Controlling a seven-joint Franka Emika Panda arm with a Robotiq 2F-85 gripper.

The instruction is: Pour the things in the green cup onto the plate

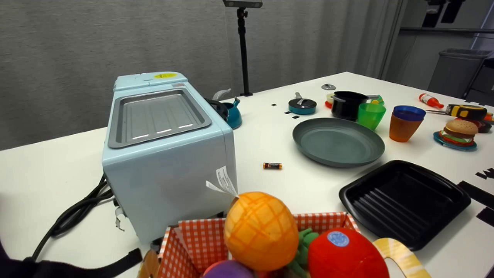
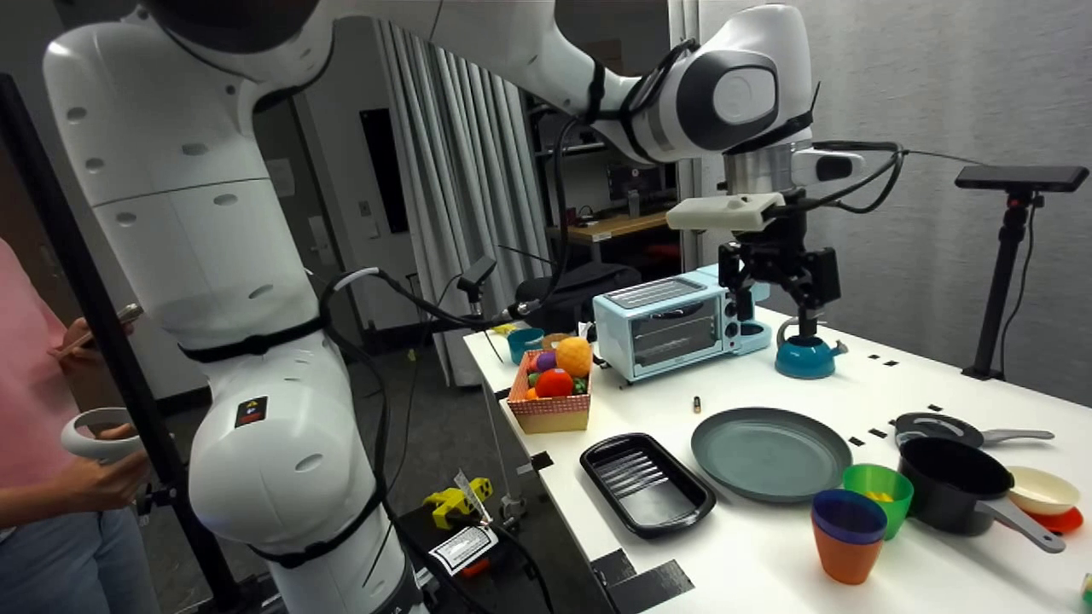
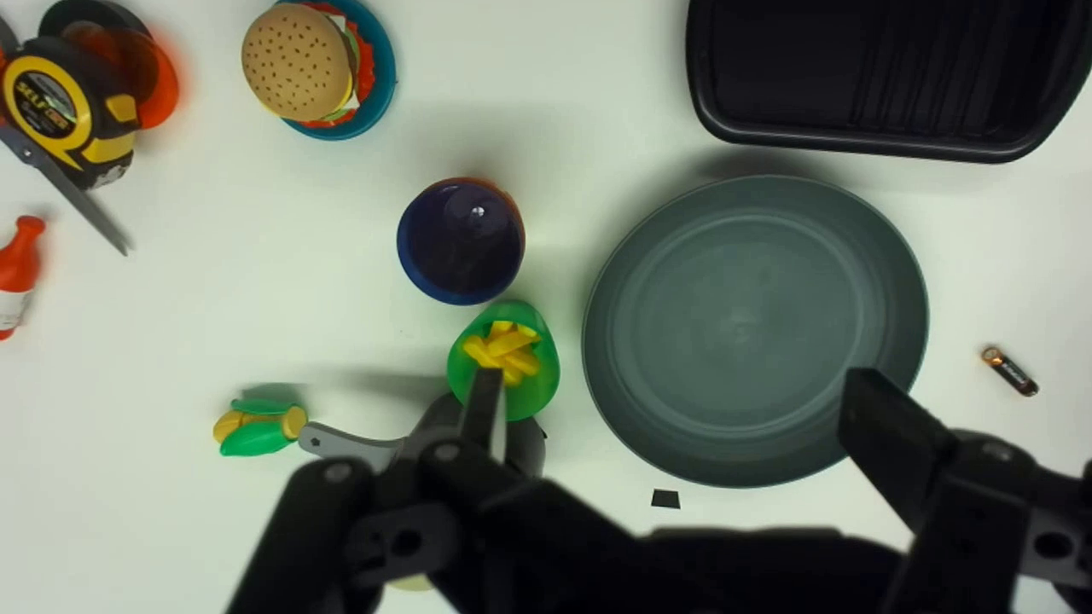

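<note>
The rounded white arm (image 2: 230,247) has black straps (image 2: 260,343), looping dark cables (image 2: 560,205) and a black claw (image 2: 775,314).

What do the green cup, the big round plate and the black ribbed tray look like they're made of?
The green cup: smooth plastic, most likely, since light seems to pass through its wall. The plate: matte, perhaps plastic, given its even grey-green colour; coated metal is possible. The black tray: glossy, perhaps coated metal, with bright glints on its ribs; plastic is possible.
</note>
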